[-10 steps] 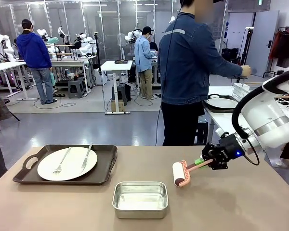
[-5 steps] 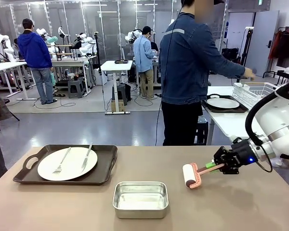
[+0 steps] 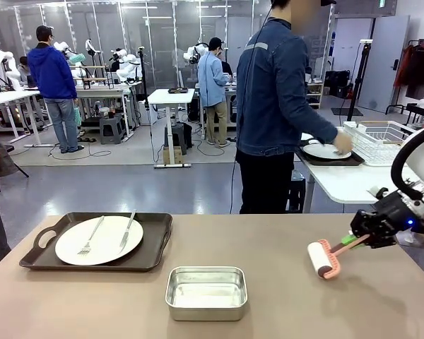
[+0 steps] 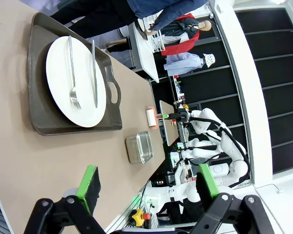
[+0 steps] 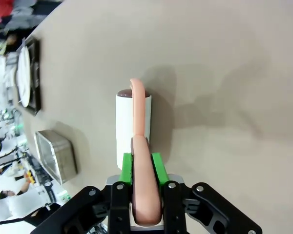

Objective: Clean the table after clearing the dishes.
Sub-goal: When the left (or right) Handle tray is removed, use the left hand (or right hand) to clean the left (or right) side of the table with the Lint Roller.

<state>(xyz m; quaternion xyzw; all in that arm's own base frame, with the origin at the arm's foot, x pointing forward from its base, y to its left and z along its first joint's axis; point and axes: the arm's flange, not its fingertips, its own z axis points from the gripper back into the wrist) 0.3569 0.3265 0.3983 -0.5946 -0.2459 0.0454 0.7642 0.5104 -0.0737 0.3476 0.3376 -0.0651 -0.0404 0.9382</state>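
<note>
Item, right gripper (image 3: 352, 240): jaws clamping the stem of a pink-handled white lint roller (image 3: 321, 259). The handle is running straight out from the jaws, the roll lying crosswise at its tip, against or just over the plain beige table (image 3: 283, 311).

Item, left gripper (image 4: 147, 183): jaws standing wide, gripping nothing.

Item, round white plate (image 3: 109, 239) on dark rectangular tray (image 3: 155, 241): sitting well beyond the roll, likely nearer the left jaws.

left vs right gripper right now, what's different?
The left gripper has jaws wide open, holding nothing; the right gripper has jaws shut on the pink handle of the lint roller. The left gripper sits high above the table; the right gripper is low, with the roller at the tabletop. Both are black with green pads.
</note>
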